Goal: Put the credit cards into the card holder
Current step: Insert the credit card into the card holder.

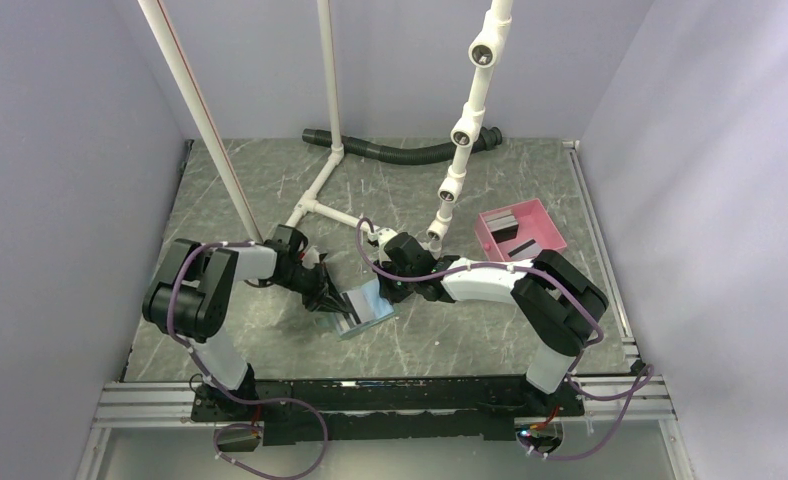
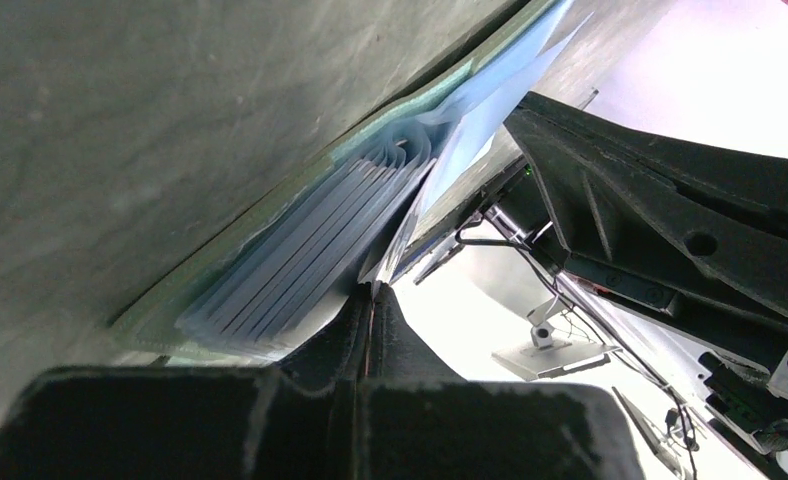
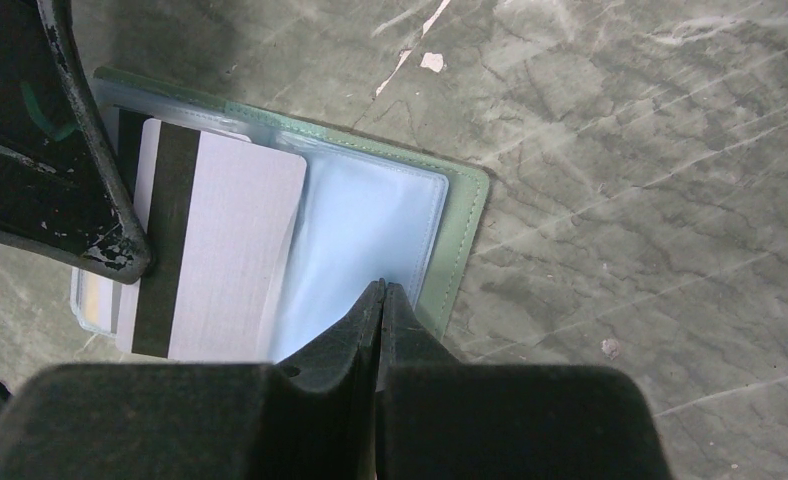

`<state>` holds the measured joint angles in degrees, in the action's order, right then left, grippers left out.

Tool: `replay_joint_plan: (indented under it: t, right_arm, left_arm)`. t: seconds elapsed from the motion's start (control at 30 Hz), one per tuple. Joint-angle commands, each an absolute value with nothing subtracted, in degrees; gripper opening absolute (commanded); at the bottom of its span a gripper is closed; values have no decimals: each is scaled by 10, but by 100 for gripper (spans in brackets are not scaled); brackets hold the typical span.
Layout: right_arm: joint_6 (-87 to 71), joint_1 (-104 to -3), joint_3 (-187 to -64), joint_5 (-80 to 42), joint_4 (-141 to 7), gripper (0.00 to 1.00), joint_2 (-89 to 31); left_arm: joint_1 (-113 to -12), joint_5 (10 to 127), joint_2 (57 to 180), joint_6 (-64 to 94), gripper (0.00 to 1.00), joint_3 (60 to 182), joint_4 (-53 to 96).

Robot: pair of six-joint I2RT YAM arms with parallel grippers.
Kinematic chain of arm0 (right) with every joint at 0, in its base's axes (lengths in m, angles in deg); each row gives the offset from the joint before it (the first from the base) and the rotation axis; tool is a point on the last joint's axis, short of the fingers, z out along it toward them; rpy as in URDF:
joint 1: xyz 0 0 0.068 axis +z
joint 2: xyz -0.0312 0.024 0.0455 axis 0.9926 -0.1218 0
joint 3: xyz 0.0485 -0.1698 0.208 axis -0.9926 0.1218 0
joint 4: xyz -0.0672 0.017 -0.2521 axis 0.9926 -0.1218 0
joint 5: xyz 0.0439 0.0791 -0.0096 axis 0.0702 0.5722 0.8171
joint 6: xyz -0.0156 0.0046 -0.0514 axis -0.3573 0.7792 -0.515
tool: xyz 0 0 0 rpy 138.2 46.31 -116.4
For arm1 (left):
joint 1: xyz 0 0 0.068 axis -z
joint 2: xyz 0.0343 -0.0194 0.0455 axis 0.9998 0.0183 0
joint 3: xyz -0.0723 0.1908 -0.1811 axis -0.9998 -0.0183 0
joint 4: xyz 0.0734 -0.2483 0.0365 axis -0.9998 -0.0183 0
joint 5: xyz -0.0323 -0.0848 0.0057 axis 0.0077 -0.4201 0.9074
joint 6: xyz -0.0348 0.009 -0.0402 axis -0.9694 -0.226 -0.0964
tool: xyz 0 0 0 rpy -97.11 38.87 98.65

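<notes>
In the top view, the card holder point(image 1: 367, 312) lies open on the table point(image 1: 450, 345), between the left fingers point(image 1: 327, 297) and the right fingers point(image 1: 395, 287). Both are lowered onto it. More credit cards point(image 1: 515, 232) wait in the pink tray point(image 1: 548, 222), well apart to the right.

In the left wrist view, the left fingers point(image 2: 373, 300) are closed, with their tip at the edge of the fanned sleeves point(image 2: 300, 250). Whether anything thin is pinched there cannot be told. Judged from this, one sleeve mouth should be parted cleanly, so that the card is not fed between two sleeves.

In the right wrist view, the right fingers point(image 3: 382, 295) are closed and empty, and their tip is pressed on a pale blue sleeve of the card holder point(image 3: 370, 220). That pressure is best kept steady so the holder cannot slide. A grey card point(image 3: 230, 250) with a black stripe lies over the holder's left half, and the left fingers point(image 3: 100, 240) are at its left edge. The card should be kept flat and square to the slot as it is pushed in.

The holder looks thin and limp, sage-green outside, with glossy clear-blue sleeves inside.
</notes>
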<state>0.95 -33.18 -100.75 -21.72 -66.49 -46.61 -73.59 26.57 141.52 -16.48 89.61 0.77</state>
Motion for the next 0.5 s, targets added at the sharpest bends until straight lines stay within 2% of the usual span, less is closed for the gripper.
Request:
replay_joint_plan:
  t: [0.0,0.27,0.47]
  right_arm:
    - [-1,-329,-992,-216,-675,0,-467]
    - [-1,-329,-993,-199,-656,0,-477]
    - [0,-329,-986,-189,-642,0,-474]
  left_arm:
    - [-735,348,1396,-161,0,913,-98]
    - [-734,348,1377,-185,0,949,-134]
    - [-732,327,1401,-193,0,947,-107]
